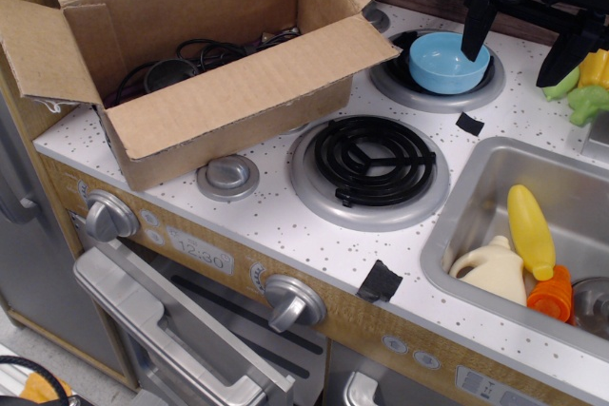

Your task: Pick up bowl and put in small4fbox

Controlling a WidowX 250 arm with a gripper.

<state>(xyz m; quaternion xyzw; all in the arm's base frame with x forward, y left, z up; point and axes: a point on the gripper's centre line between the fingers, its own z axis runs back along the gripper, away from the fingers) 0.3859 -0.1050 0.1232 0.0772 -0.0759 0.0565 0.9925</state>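
Observation:
The light-blue bowl [445, 60] sits upright on the back burner of the toy stove. The brown cardboard box [205, 54] stands open at the left, flaps spread, with black cables inside. My black gripper [519, 49] hangs at the top right, open. Its left finger [476, 33] reaches down at the bowl's right rim. Its right finger [569, 49] is well to the right of the bowl. The bowl is not held.
A front burner with a black coil [371, 161] lies in the middle. A steel sink [476, 187] at the right holds a yellow corn, a cream jug and an orange carrot. Green and yellow toy vegetables [588, 87] stand behind the sink. Knobs and an oven door are below.

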